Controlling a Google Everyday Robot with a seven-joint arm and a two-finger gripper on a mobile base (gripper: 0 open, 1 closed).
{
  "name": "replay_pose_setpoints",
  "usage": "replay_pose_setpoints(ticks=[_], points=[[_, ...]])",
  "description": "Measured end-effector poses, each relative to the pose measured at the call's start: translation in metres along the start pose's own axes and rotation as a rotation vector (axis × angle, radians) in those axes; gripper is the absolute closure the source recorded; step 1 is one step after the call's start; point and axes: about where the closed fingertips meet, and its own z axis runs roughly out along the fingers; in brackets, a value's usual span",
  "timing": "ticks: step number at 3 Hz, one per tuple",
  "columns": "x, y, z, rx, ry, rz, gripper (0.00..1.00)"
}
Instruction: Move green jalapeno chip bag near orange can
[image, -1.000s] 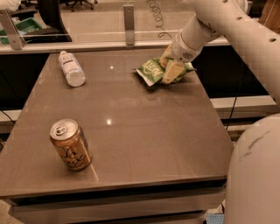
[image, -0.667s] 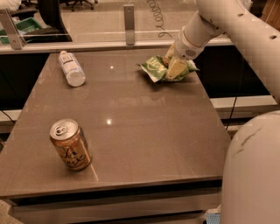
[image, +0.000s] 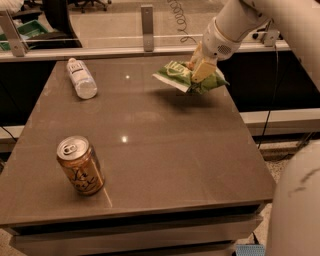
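The green jalapeno chip bag (image: 186, 77) is crinkled light-green foil. It hangs lifted above the far right part of the brown table (image: 165, 150) and casts a shadow below it. My gripper (image: 197, 72) is shut on the bag's right half, with a cream-coloured finger (image: 202, 70) across it. The orange can (image: 80, 165) stands upright near the front left of the table, far from the bag.
A clear plastic water bottle (image: 81, 78) lies on its side at the far left of the table. A rail with posts (image: 146, 21) runs behind the table. My white arm (image: 240, 20) reaches in from the upper right, and my base (image: 297, 210) stands at the lower right.
The gripper has lifted the chip bag off the table surface; the bag now hangs slightly higher with a shadow under it. The can and bottle have not moved.
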Motion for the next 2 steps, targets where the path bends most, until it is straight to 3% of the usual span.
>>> replay_pose_setpoints(ticks=[2], points=[[-0.066,0.114,-0.047,-0.133,-0.166,0.0,1.0]])
